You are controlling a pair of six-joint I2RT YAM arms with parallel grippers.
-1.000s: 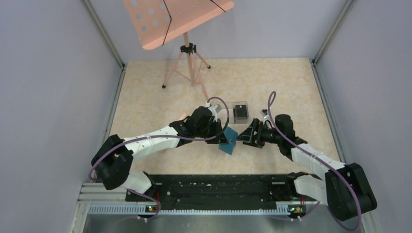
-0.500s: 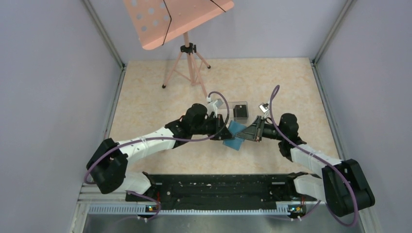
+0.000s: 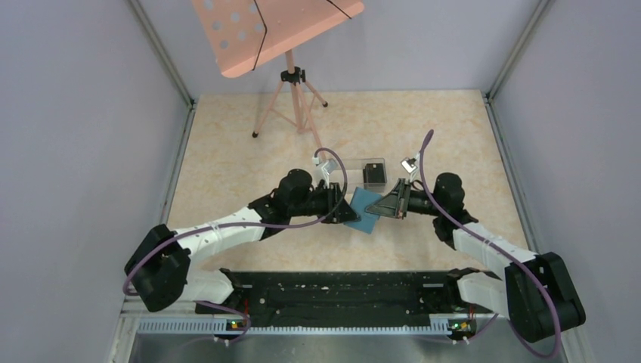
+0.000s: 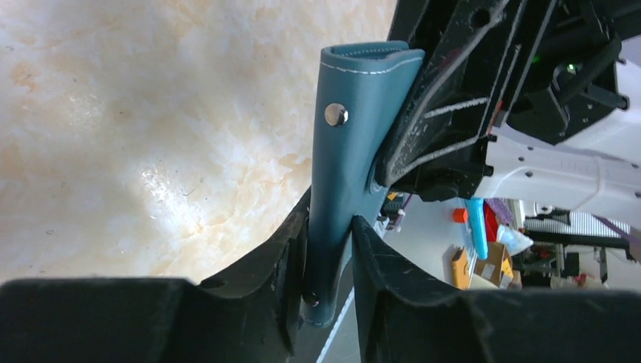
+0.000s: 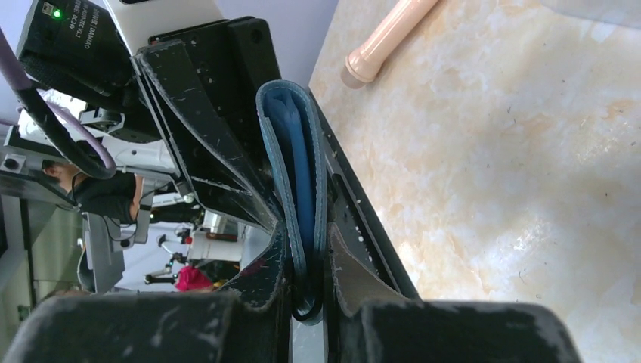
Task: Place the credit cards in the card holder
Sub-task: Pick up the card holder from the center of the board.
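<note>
Left gripper [image 3: 349, 212]: reaches in from the left and meets the card holder [image 3: 364, 210] over the middle of the table [image 3: 227, 151].
Left fingers [image 4: 280, 257]: parted about as wide as the card holder is thick, one on each face of its near end. The tips lie against the leather. Lower down a thin gap shows on one side, so it cannot be told whether they are still pressing.
Right gripper [image 3: 384, 208]: reaches in from the right, opposite the left one, at the card holder's other end.
Right fingers [image 5: 355, 272]: drawn in tight, clamping the folded card holder between them.
Card holder, place: between the two grippers, in front of the clear plastic box [image 3: 359, 165] and near it.
Card holder, state: folded, with the two dark teal outer leaves close together and lighter blue lining between them.
Card holder, long axis: from above it runs slantwise from near-left to far-right. In each wrist view it stands edge-on and stretches straight away from the camera toward the opposite gripper.
Card holder, facing: the small light stud [image 4: 336, 115] sits on the face turned to the table side in the left wrist view.
Credit cards [image 3: 374, 175]: a dark stack inside the clear plastic box, apart from both grippers.
Music stand [image 3: 280, 30]: pink, at the far edge of the table.
</note>
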